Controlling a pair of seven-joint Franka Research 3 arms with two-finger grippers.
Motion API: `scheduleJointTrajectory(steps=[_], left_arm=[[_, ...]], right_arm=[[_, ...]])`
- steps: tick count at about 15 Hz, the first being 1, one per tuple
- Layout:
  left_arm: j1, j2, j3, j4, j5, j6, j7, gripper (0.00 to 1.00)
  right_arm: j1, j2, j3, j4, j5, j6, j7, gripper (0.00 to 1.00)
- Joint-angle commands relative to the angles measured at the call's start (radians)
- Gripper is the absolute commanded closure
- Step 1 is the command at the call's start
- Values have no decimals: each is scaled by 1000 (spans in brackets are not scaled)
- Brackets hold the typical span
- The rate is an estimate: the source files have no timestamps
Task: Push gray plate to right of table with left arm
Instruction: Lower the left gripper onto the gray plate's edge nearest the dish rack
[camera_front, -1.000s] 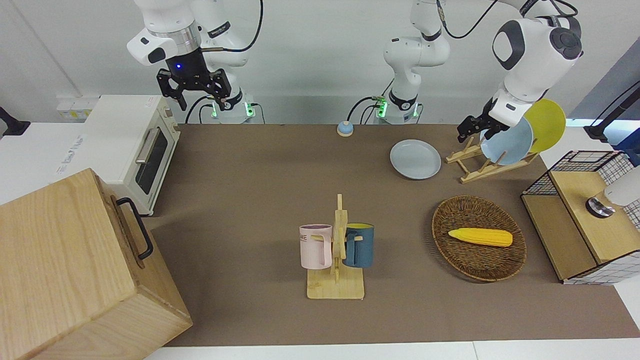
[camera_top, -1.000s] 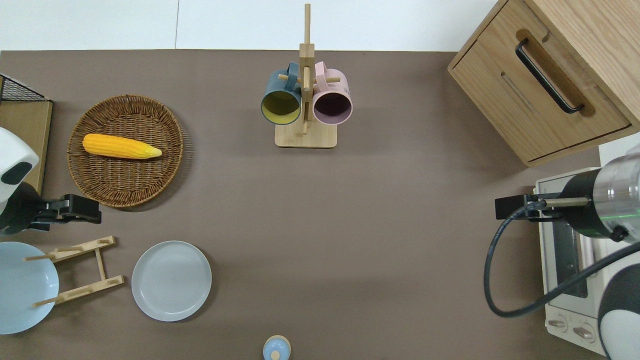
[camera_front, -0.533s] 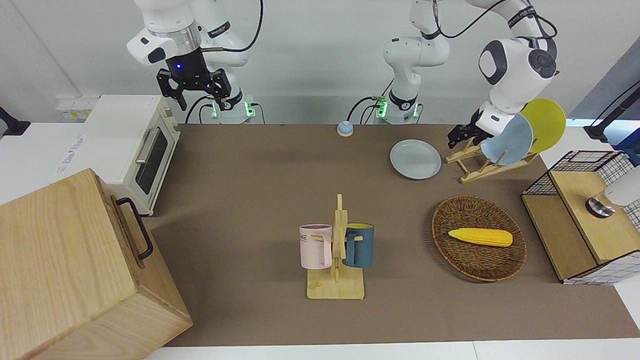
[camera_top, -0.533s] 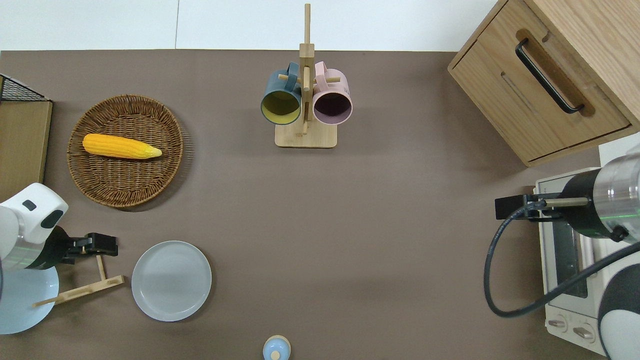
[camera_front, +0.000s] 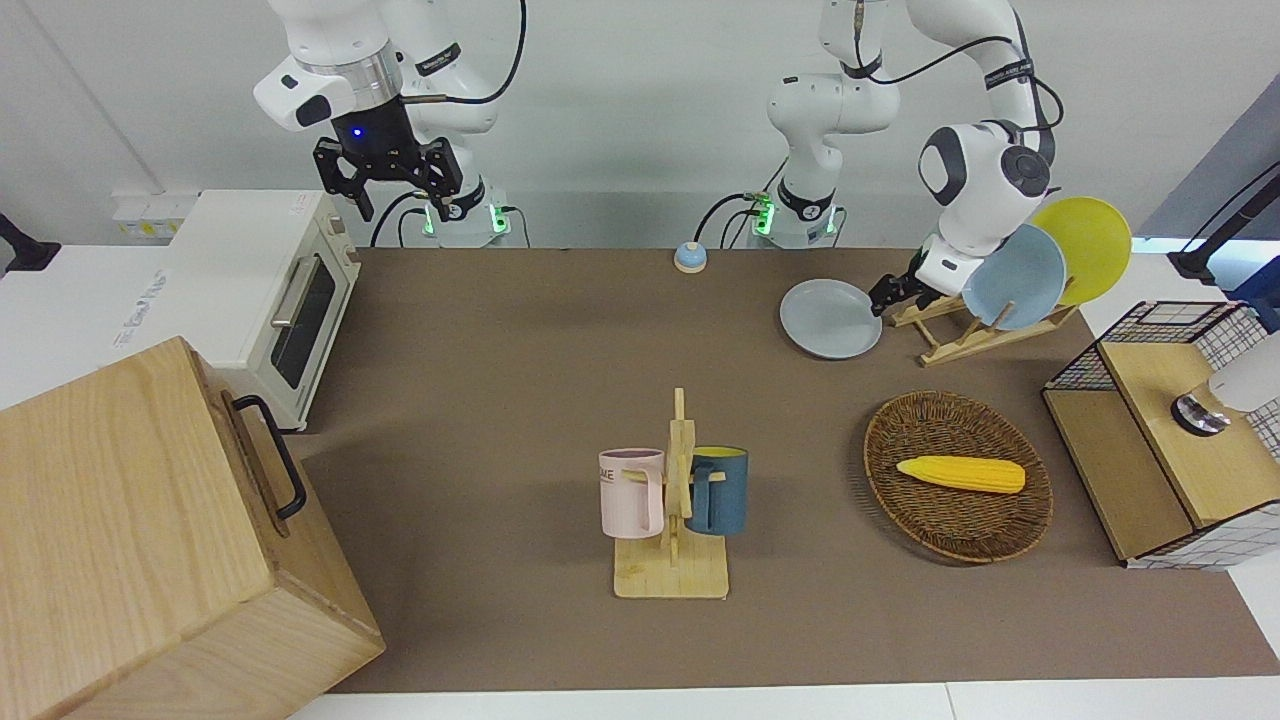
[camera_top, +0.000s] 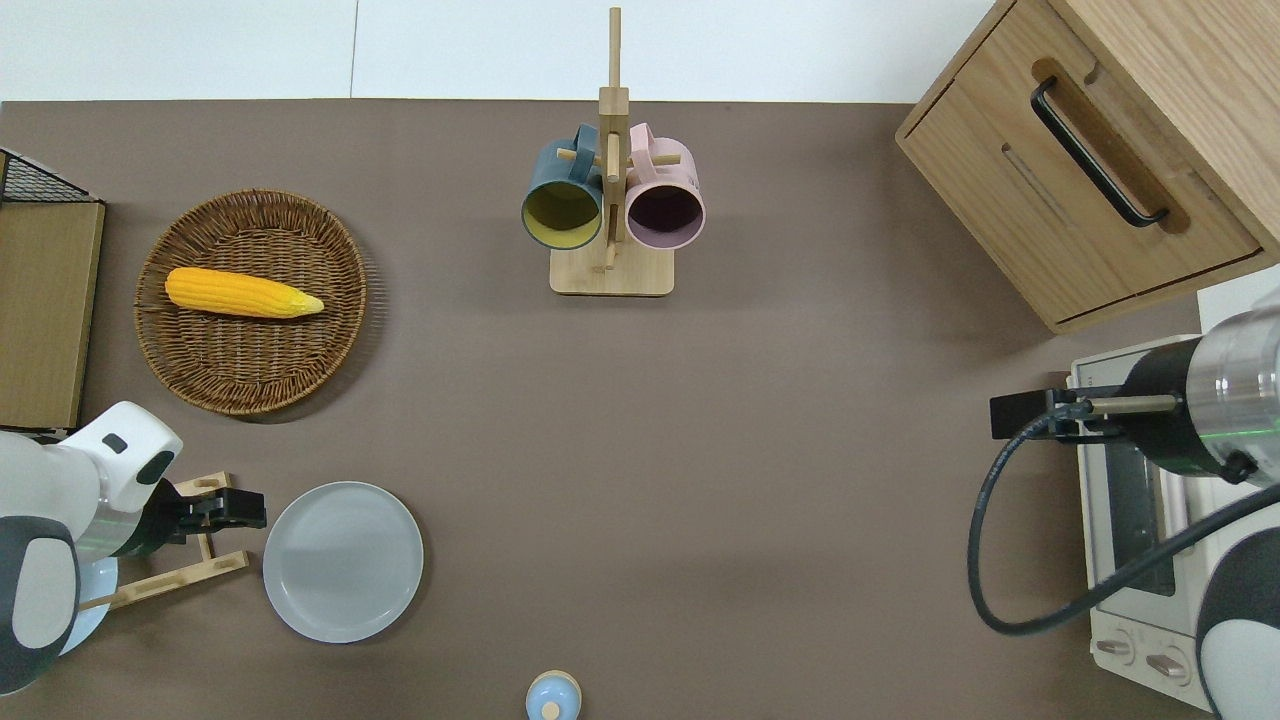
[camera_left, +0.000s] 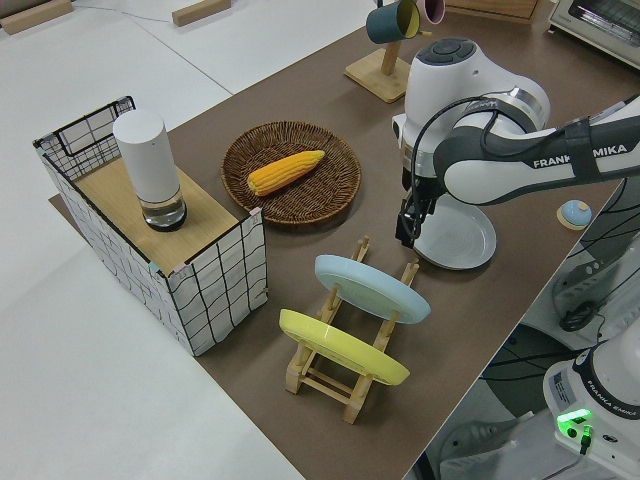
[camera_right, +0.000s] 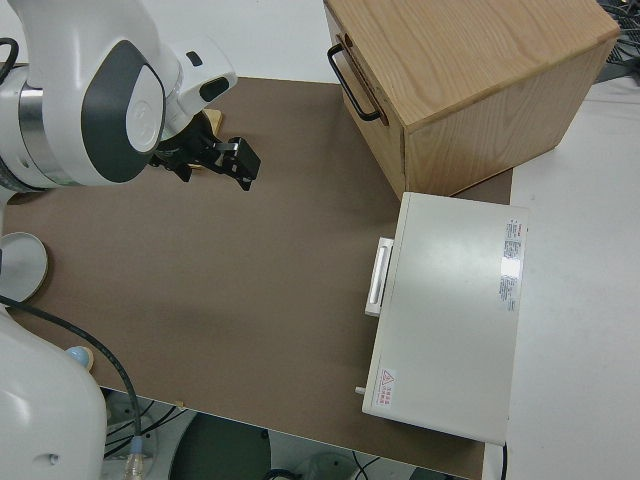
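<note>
The gray plate (camera_front: 831, 318) (camera_top: 343, 561) (camera_left: 456, 237) lies flat on the brown table (camera_front: 500, 350) (camera_top: 750, 450), near the robots' edge and toward the left arm's end. My left gripper (camera_front: 885, 294) (camera_top: 245, 507) (camera_left: 407, 228) is open and hangs low over the end of the wooden plate rack (camera_top: 170, 560). Its tip is near the plate's rim on the side toward the left arm's end of the table. It is still too high to touch the rim. My right gripper (camera_front: 385, 190) (camera_right: 240, 160) is parked and open.
The plate rack (camera_front: 965, 335) holds a sky-blue plate (camera_front: 1012, 277) and a yellow plate (camera_front: 1085, 245). A wicker basket (camera_top: 190, 370) with a corn cob (camera_top: 240, 293) lies farther out. A mug rack (camera_top: 611, 200), a wooden cabinet (camera_top: 1100, 160), a toaster oven (camera_front: 270, 290) and a small blue bell (camera_top: 552, 697) also stand on the table.
The left arm has swung down from beside the wicker basket toward the robots, bringing its gripper near the gray plate's rim. The plate and the right arm have not moved.
</note>
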Motion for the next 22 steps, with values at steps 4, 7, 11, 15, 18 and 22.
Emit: scheduleJointTrajectory(steps=[4, 7, 11, 15, 18, 22], left_arm=[[-9, -48, 12, -122, 13, 70, 53, 74], [-10, -48, 12, -127, 13, 66, 53, 90], [-21, -80, 13, -117, 4, 41, 55, 90], [-27, -96, 14, -108, 0, 12, 55, 92], [-29, -100, 14, -108, 0, 7, 53, 92], [-30, -111, 26, -110, -19, -28, 55, 95]], right_arm=[[-30, -27, 17, -27, 22, -1, 11, 5], [-30, -27, 17, -27, 22, -1, 11, 5], [-30, -27, 17, -27, 22, -1, 11, 5], [-30, -27, 17, -27, 22, -1, 11, 5], [-30, -27, 17, -27, 22, -1, 11, 5], [-30, -27, 17, -27, 22, -1, 11, 5]])
